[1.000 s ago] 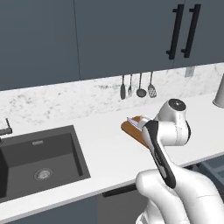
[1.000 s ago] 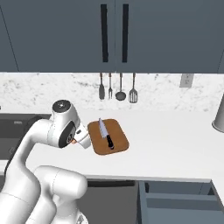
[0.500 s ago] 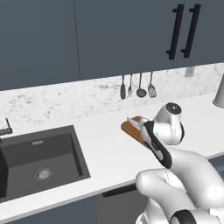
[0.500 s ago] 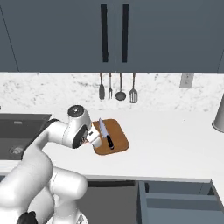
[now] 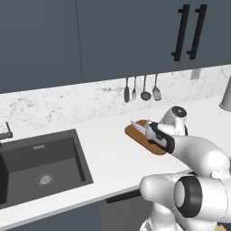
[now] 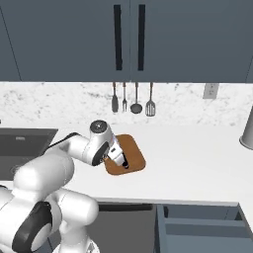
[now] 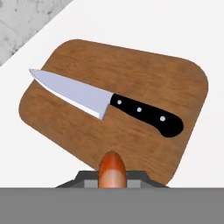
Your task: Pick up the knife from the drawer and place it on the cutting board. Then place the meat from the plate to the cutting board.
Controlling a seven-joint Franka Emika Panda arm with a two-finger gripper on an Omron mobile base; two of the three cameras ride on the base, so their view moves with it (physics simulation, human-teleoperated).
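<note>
The knife [image 7: 109, 103] lies flat on the cutting board [image 7: 131, 65]; the gripper [image 7: 112, 177] is squeezed tight on the meat [image 7: 112, 168], above the board's near edge; best to go down slowly, put the meat on bare wood beside the knife, then let go.

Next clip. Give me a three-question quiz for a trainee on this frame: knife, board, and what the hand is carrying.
1. True or false: the knife lies flat on the cutting board.
2. What does the hand hold? A) a spoon B) the meat C) nothing
3. Fill in: in the hand view the meat is over the board's near ____.

Key: 1 true; 2 B, shut on the orange-brown chunk; 3 edge.
</note>
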